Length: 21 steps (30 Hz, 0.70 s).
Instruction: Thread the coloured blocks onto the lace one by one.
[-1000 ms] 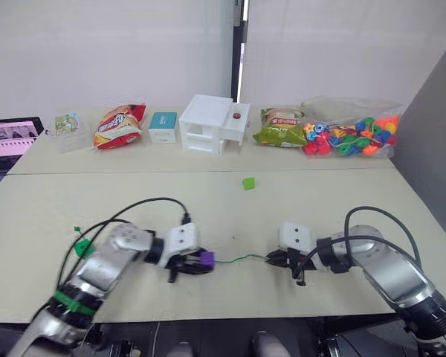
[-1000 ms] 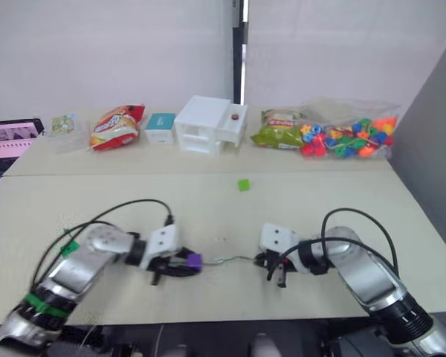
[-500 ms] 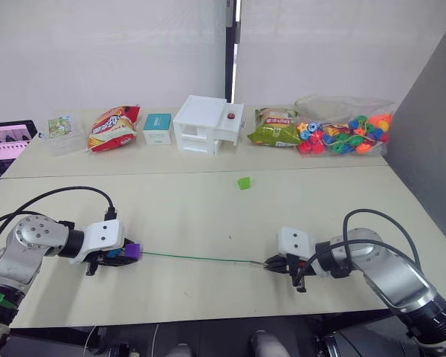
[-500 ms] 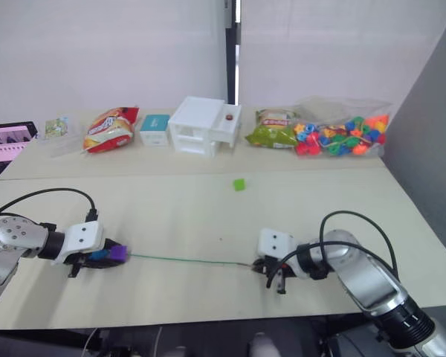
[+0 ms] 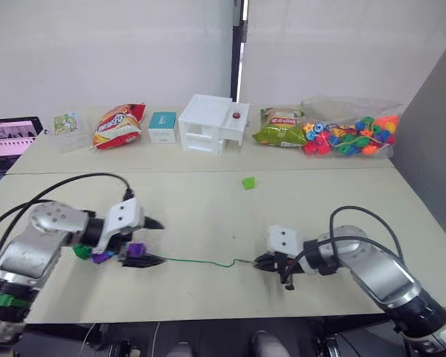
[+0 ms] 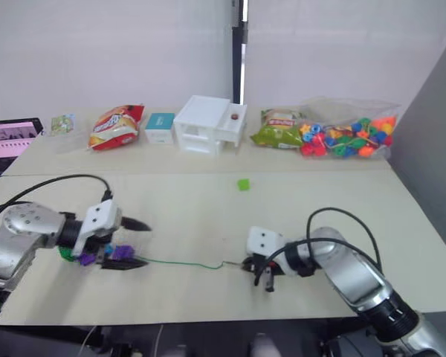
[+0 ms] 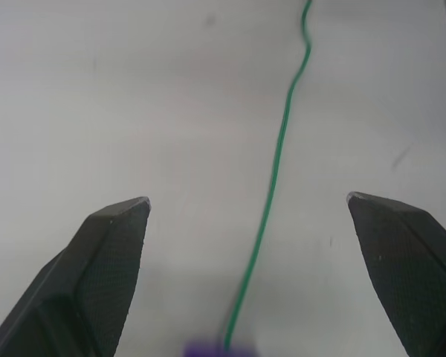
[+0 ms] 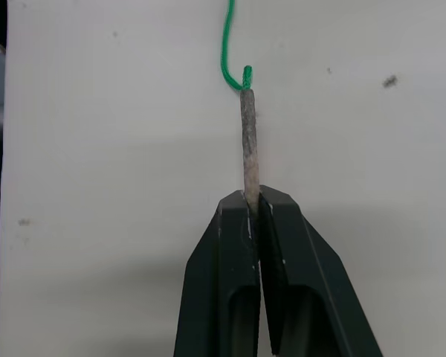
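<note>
Beige worktop (image 5: 208, 216), white wall behind, snacks along back edge.
Left claw (image 5: 150, 242) wide over purple block (image 5: 136, 251); right claw (image 8: 253, 212) pinching lace (image 5: 201, 262) tip.

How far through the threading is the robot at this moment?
Done: several coloured blocks, purple ones among them, sit bunched at the far end of the lace, beside the open left gripper. In hand: the right gripper pinches the lace's stiff tip. Left: a light green block lies loose mid-table.

no text or label can be read.
</note>
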Each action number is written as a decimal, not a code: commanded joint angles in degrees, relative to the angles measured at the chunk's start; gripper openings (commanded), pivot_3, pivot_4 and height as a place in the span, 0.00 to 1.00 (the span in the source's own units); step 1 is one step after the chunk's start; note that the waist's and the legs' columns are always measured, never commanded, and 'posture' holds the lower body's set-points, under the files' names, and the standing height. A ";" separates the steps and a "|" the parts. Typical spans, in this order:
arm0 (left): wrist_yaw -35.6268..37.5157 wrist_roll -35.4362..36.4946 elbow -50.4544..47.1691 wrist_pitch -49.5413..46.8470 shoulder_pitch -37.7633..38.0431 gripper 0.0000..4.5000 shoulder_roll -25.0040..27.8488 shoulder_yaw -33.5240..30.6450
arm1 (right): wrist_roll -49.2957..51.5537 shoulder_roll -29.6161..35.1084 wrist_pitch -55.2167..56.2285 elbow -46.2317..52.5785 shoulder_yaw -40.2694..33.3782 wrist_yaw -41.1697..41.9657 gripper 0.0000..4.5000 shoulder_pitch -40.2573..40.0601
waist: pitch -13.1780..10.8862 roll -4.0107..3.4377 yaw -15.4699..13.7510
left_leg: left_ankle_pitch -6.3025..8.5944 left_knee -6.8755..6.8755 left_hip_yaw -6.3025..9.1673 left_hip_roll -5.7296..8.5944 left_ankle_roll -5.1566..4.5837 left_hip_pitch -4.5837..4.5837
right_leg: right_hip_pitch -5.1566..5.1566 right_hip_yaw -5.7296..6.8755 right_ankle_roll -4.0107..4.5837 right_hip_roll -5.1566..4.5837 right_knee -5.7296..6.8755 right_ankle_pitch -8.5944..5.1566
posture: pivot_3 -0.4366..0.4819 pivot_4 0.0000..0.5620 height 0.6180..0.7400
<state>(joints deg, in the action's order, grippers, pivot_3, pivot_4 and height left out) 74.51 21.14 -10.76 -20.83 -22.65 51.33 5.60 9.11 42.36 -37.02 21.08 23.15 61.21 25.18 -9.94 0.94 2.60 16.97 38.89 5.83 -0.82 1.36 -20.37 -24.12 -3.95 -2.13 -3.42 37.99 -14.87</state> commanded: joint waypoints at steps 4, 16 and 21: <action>-6.33 -5.49 -2.96 -1.90 -3.88 0.99 -10.25 10.59 | -1.24 -0.79 -1.41 1.59 1.94 -0.55 0.00 2.44 | 0.01 0.01 -0.15 | 0.00 0.02 0.02 0.03 0.00 -0.02 | -0.03 0.00 0.01 0.00 0.03 0.01 | 0.48 0.27 1.00; -7.77 -13.04 8.23 3.87 -6.99 0.74 -20.07 18.45 | -1.38 -1.10 -2.82 2.05 2.58 -0.68 0.00 3.73 | 0.01 0.02 -0.10 | 0.00 0.03 0.04 0.04 0.00 -0.01 | -0.03 0.00 0.01 0.00 0.02 0.01 | 0.48 0.27 1.00; -8.18 -13.39 8.42 3.83 -6.96 0.36 -21.46 18.25 | -1.27 -1.00 -3.15 2.42 2.47 -0.79 0.00 3.54 | 0.01 0.02 -0.19 | 0.00 0.04 0.04 0.04 0.00 -0.02 | -0.02 0.00 0.01 -0.01 0.01 0.01 | 0.48 0.27 1.00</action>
<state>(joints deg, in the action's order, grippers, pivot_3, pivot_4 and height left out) 66.41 7.83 -1.30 -17.47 -29.04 30.14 23.99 7.54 41.36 -39.85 21.40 26.39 60.64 28.34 -9.93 0.96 2.41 16.97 38.93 5.87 -0.78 1.36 -20.40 -24.14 -3.95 -2.12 -3.43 38.00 -14.86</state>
